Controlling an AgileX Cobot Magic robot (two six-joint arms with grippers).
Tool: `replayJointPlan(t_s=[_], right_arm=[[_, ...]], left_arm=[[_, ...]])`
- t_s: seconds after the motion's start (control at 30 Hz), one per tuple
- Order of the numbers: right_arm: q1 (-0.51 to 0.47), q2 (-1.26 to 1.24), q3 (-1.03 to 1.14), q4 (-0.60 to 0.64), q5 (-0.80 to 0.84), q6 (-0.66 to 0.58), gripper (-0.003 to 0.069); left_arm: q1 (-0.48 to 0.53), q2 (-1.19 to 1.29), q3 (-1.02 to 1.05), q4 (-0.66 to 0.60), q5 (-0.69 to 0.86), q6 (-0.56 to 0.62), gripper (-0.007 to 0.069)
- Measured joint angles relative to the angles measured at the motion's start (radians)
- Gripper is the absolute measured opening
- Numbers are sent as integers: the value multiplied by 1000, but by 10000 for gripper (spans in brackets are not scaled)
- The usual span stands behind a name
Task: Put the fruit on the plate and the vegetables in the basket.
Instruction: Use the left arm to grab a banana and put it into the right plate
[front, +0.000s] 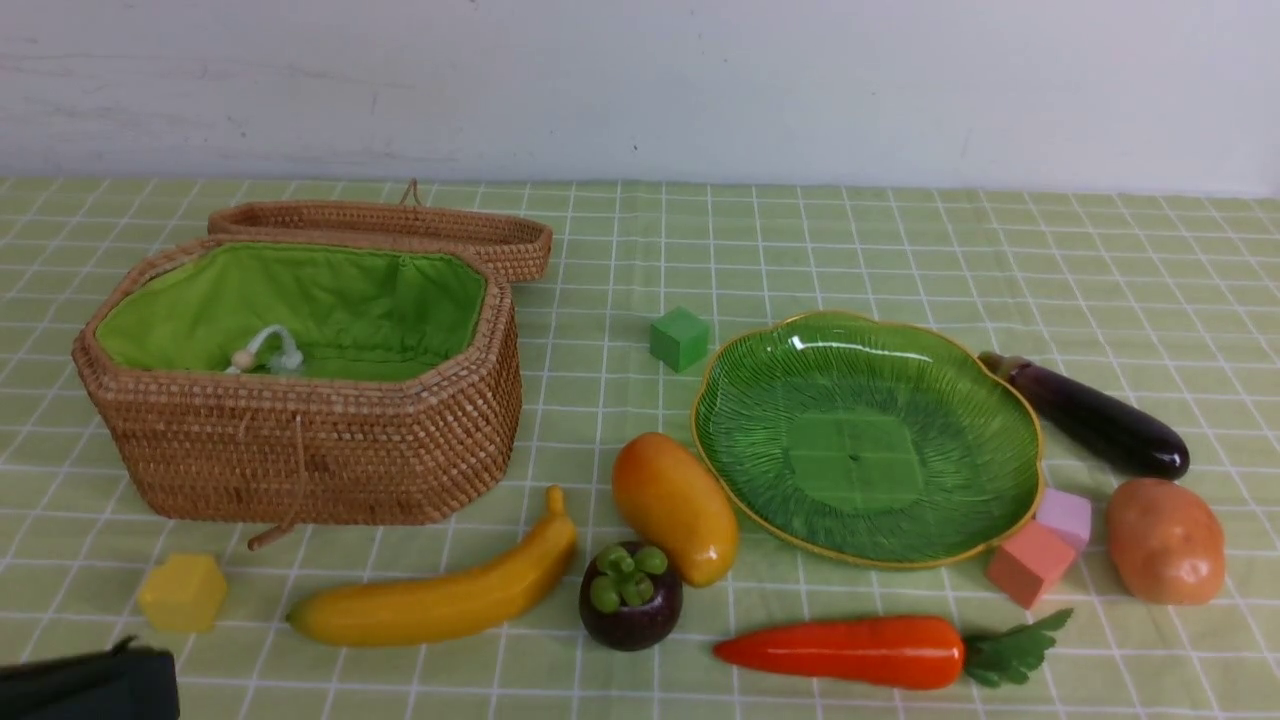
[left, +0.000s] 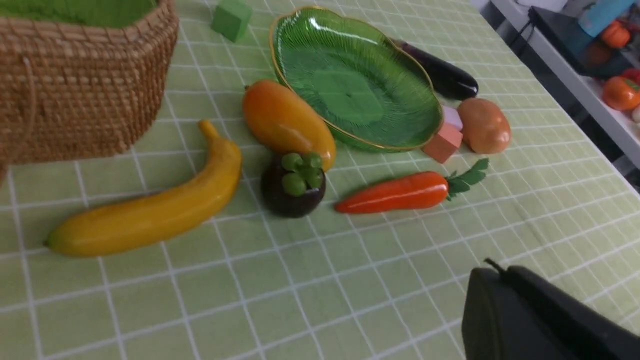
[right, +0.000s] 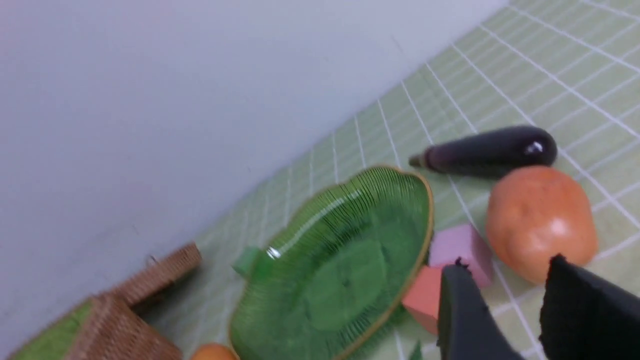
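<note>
The open wicker basket (front: 300, 440) stands at the left and the green plate (front: 865, 440) right of centre, bare. The banana (front: 440, 595), mango (front: 675, 505) and mangosteen (front: 630, 595) lie between them at the front. The carrot (front: 850, 650) lies in front of the plate. The potato (front: 1165, 540) and eggplant (front: 1095, 415) lie to its right. My left gripper (left: 492, 270) is shut and empty, high at the front left corner (front: 90, 685), short of the banana. My right gripper (right: 505, 262) is open and empty, just short of the potato (right: 540, 222); it is out of the front view.
A green cube (front: 679, 338) sits by the plate's back left edge and a yellow block (front: 183, 592) in front of the basket. A salmon block (front: 1030, 562) and a lilac block (front: 1065, 515) sit between plate and potato. The basket lid (front: 400, 225) lies open behind it.
</note>
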Motion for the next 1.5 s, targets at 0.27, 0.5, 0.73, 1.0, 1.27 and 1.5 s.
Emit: replayJointPlan(t_s=[0.27, 0.5, 0.73, 1.0, 1.27, 1.5], right_arm=[[56, 54, -202, 104, 295, -51, 126], [135, 357, -614, 96, 813, -308, 25], [145, 614, -939, 88, 1135, -523, 14], [219, 651, -1088, 147, 1161, -708, 20], [250, 644, -1143, 152, 1166, -786, 26], [250, 579, -1173, 134, 1166, -815, 27]], left_arm=[[-4, 70, -31, 123, 148, 10, -13], [-88, 247, -148, 207, 347, 10, -13], [-131, 376, -171, 202, 287, 83, -13], [-407, 543, -257, 314, 315, 175, -13], [-481, 771, -371, 518, 228, 214, -4], [-481, 974, -372, 559, 163, 353, 221]])
